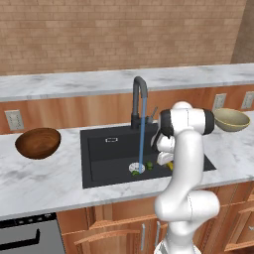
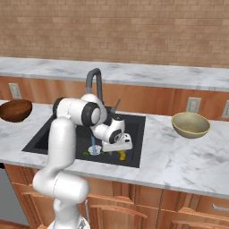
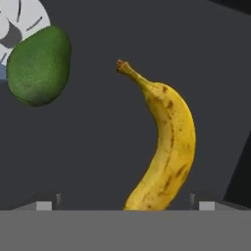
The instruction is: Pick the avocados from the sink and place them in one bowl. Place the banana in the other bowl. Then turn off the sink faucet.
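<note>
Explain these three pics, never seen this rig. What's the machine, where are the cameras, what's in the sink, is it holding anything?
It is a rendered kitchen with a white robot arm on a drivable base. Two cameras sit on the base behind the arm, one to its left and one to its right, so both show one scene from two sides. The third camera rides on the hand and looks along the gripper.

The arm reaches down into the black sink. The faucet is running a blue stream onto the drain. In the basin lie a banana and, near the drain, a green avocado.

On the counter, a dark brown bowl sits left of the sink and a pale bowl right of it.

The gripper is open, its fingertips either side of the banana's lower end; nothing is gripped yet.
</note>
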